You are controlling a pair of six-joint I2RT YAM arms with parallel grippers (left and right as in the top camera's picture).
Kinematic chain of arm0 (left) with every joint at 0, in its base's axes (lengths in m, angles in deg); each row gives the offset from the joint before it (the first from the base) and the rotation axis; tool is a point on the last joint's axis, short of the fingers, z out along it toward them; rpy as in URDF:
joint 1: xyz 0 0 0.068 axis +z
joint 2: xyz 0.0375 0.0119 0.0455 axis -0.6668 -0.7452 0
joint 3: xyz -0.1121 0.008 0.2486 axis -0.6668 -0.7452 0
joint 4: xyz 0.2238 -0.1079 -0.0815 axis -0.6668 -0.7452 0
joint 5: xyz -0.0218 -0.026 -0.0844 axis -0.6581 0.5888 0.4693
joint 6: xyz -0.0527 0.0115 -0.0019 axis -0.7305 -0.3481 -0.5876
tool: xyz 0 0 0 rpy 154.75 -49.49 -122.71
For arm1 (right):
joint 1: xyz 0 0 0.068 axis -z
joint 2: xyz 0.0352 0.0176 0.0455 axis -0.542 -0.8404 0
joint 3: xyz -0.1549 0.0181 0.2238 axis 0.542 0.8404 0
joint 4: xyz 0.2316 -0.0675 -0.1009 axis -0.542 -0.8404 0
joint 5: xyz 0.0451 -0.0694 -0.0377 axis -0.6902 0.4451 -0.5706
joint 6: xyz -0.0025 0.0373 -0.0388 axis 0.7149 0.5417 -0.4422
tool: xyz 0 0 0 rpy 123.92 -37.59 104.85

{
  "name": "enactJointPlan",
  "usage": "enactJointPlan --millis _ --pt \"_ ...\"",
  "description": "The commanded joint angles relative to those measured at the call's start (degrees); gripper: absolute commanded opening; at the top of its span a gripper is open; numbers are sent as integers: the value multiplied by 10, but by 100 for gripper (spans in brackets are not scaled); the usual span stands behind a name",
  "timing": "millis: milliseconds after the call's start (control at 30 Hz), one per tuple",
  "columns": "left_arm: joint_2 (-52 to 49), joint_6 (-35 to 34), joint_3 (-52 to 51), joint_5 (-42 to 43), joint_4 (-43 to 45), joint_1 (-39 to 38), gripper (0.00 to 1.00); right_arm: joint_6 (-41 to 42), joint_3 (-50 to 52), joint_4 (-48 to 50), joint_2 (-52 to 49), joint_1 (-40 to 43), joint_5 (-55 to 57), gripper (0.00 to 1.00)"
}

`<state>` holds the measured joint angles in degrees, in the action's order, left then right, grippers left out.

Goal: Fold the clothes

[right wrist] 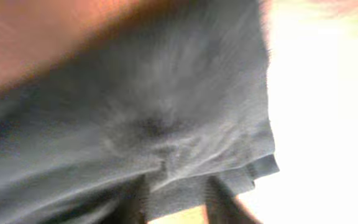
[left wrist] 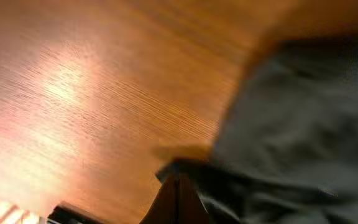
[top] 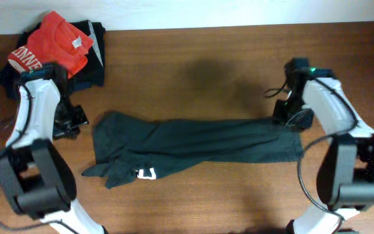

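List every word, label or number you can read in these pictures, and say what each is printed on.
"ONNE": white letters on the red shirt, cut off by folds at both ends.
White mark on the dark T-shirt: only a fragment shows, so it cannot be read.
Both wrist views: no text.

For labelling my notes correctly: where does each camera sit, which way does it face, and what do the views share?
Overhead: fixed above the table, looking straight down at the dark T-shirt; left arm and right arm show.
Left wrist: on the left arm, facing down at wood and the T-shirt's edge; its fingers barely show.
Right wrist: on the right arm, close above the T-shirt's corner; two blurred fingers at the bottom.
Shared: all three see the T-shirt.
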<state>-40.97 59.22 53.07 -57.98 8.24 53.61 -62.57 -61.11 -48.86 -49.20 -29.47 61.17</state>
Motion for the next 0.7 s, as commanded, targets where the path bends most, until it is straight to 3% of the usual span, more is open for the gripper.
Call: enactJointPlan --millis 0,33,67,133,367,567,667 --pt "70 -9 13 34 2 -42 9 4 -45 -23 28 49 21 99" --pt "72 -9 13 44 4 -49 21 4 -47 -26 28 64 19 99" --pt "72 -9 12 62 11 -65 66 0 -47 -27 28 102 10 99" --pt "71 -9 7 70 17 -95 95 -37 -28 -9 26 163 -28 99" --pt "71 -9 -33 70 48 -131 99 -165 97 116 20 210 -211 99" --pt "71 -9 -80 70 75 -131 99 -166 196 206 19 210 -221 99" --pt "71 -9 -80 70 75 -131 99 -209 235 224 19 209 -299 100"
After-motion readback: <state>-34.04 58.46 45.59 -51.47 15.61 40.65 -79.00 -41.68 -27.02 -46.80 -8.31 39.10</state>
